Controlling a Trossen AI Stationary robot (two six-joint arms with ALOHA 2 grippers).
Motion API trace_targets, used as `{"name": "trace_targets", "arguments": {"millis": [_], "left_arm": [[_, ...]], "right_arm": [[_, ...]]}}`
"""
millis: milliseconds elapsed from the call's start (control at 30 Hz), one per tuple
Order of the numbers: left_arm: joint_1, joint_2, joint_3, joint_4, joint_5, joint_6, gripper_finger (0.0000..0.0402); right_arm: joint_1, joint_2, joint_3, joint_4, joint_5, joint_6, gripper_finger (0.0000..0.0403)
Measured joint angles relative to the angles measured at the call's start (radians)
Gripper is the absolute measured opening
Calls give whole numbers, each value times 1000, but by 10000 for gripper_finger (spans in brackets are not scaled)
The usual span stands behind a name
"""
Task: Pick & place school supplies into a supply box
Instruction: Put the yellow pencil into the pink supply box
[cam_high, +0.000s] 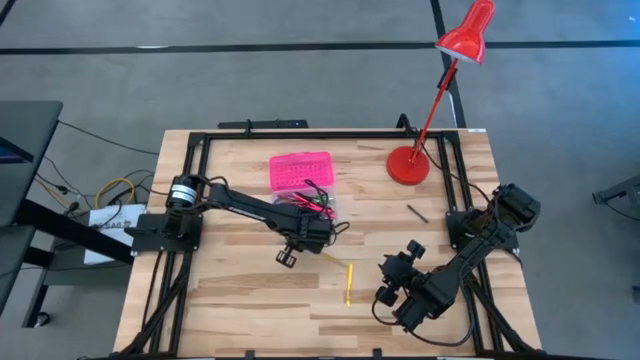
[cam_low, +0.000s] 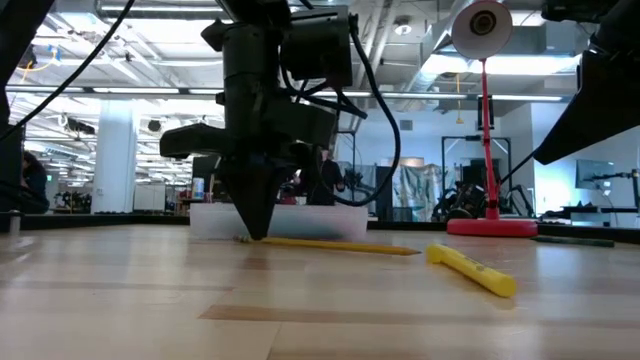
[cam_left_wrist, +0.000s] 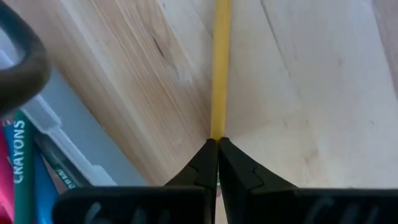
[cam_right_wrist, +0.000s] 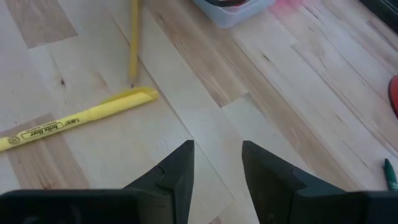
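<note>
A thin yellow pencil (cam_low: 330, 244) lies on the table in front of the clear supply box base (cam_high: 312, 206), which holds several supplies. The box's pink lid (cam_high: 300, 170) lies just beyond the base. My left gripper (cam_low: 255, 232) points straight down, shut just above the pencil's end nearest the box. A yellow highlighter (cam_high: 349, 283) lies on the wood near the pencil's tip (cam_right_wrist: 132, 82). My right gripper (cam_right_wrist: 217, 163) waits open to the right of the highlighter, above the table, with nothing between its fingers. My left gripper has its two fingertips shut together just above the yellow pencil's blunt end (cam_left_wrist: 218, 132). The fingers come from above, pointing down, at the very end of the pencil. The pencil runs away from the fingers and lies flat along the table (cam_low: 400, 250).
A red desk lamp stands on its round base (cam_high: 408, 165) at the far right. A dark green pen (cam_high: 417, 212) lies on the wood between the lamp and my right arm. Bare wood stretches along the near edge.
</note>
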Motion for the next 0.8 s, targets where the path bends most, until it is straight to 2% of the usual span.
{"name": "trace_targets", "arguments": {"millis": [200,467,800], "left_arm": [[4,-6,-8,-5,102,-5,1],[7,-15,-77,58,119,-1,6],[7,-14,-124,140,123,-52,65]], "right_arm": [[0,0,0,3,0,0,127],[-5,0,0,6,1,0,127],[-20,0,0,16,2,-8,127]]}}
